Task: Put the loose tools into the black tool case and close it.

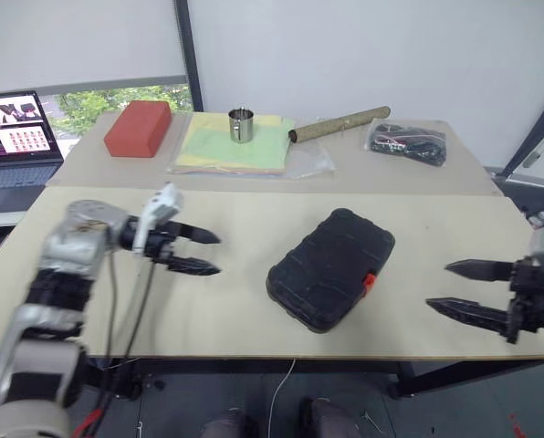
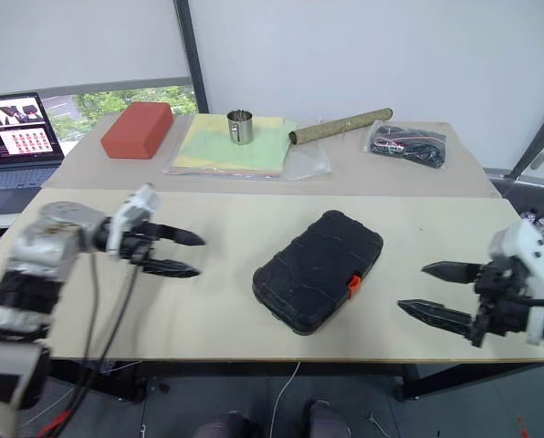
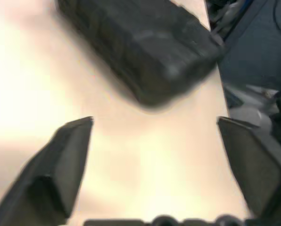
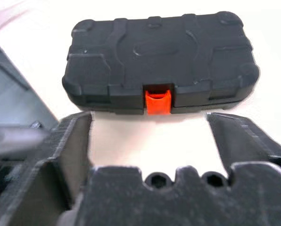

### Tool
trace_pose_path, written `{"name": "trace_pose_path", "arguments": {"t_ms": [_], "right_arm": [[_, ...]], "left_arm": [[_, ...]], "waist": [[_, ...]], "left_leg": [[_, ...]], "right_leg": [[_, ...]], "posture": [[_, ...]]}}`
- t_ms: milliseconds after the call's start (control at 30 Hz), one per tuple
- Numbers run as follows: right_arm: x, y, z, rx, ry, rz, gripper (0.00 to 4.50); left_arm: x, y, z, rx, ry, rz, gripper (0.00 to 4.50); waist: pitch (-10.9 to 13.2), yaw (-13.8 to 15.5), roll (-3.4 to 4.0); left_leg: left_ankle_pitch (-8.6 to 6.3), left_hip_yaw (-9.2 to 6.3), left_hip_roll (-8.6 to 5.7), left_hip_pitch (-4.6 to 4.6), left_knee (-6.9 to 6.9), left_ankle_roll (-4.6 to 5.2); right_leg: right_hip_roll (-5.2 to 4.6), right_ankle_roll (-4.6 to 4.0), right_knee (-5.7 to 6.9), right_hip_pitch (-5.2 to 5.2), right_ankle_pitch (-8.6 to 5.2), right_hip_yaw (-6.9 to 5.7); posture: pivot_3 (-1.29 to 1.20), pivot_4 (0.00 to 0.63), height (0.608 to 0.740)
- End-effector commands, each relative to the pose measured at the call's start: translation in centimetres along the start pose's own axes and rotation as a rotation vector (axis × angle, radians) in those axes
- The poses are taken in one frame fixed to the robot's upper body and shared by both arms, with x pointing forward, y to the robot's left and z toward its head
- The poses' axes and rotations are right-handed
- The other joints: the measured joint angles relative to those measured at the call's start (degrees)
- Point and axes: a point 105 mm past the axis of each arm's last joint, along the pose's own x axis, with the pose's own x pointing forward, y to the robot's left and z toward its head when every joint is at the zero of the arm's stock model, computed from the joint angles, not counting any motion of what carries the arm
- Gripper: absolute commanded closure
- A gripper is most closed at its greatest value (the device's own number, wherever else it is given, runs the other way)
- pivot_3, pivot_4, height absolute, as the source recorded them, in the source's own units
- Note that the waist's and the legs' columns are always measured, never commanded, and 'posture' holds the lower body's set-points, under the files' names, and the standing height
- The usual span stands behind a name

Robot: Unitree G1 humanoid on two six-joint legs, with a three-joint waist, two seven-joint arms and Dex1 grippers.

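Both grippers — left, right — jaws apart, flank the closed black tool case.

Even, soft daylight fills the head views, brightest at the window behind the laptop. The pale table shows only faint shadows, a thin dark rim under the black tool case. The left wrist view is smeared by motion blur, with the tabletop washed out to glare (nearly white). The right wrist view is sharper, though its near fingers are soft.
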Motion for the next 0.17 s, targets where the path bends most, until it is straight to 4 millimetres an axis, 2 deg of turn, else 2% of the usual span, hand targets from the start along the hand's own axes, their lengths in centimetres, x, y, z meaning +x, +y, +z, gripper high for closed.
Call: {"name": "trace_pose_path", "arguments": {"t_ms": [33, 167], "right_arm": [[-1.04, -0.96, 0.70, -0.073, 0.020, 0.046, 0.01], [-0.68, -1.64, 0.52, -0.099, 0.040, 0.067, 0.01]], "left_arm": [[-0.69, -1.43, 0.58, 0.031, -0.016, 0.006, 0.05], [-0.62, -1.60, 1.01, 0.037, -0.058, 0.053, 0.05]], "waist": [[0.0, 0.7, 0.01], [0.0, 1.1, 0.01]], "left_leg": [[0.00, 0.00, -0.02, 0.00, 0.01, 0.00], [-0.09, -0.04, -0.04, -0.02, 0.05, -0.19]], "right_leg": [[-0.06, 0.05, -0.01, 0.03, -0.03, -0.02], [-0.21, 0.34, -0.03, 0.09, -0.22, -0.08]], "posture": [[0.00, 0.150, 0.740], [0.00, 0.150, 0.740]]}}
